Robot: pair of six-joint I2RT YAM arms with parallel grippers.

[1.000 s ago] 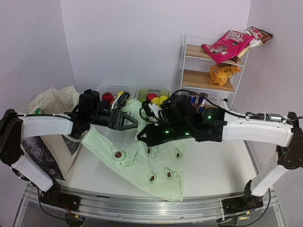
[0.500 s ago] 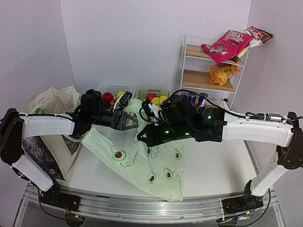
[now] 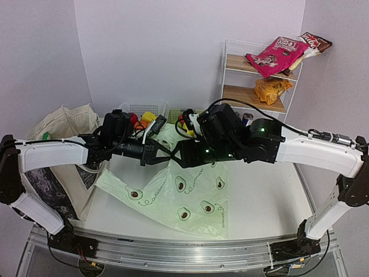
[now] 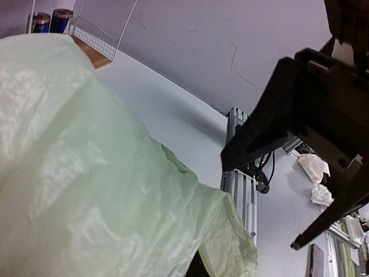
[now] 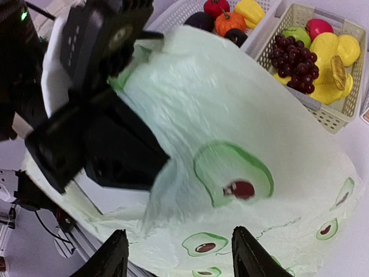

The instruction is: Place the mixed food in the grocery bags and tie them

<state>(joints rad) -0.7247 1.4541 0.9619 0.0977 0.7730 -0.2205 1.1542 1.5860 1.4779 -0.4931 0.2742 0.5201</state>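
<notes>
The pale-green avocado plastic bag [image 3: 173,196] lies spread across the table, one part lifted. My left gripper [image 3: 160,157] is shut on a raised fold of it; in the right wrist view that black gripper [image 5: 98,138] pinches the film. The bag [image 4: 86,173] covers the left wrist view and hides the left fingers. My right gripper [image 5: 183,257] hovers open just above the bag [image 5: 242,115], holding nothing. The beige tote [image 3: 57,124] stands at far left. Dark grapes [image 5: 295,57] and yellow fruit [image 5: 328,49] sit in a slotted basket. An orange snack packet [image 3: 271,88] is on the shelf, and drink cans [image 4: 49,20] stand at its foot.
A white wire shelf [image 3: 253,98] at back right carries a pink packet [image 3: 277,55]. A white basket [image 5: 179,14] with red, orange and yellow produce stands behind the bag, beside the grape basket [image 5: 331,118]. The right arm's black body [image 4: 305,115] is close to the left gripper.
The left gripper shut on the bag's fold. The right gripper let go and opened. Both moved only slightly and are still close together, and the bag settled flatter on the table.
</notes>
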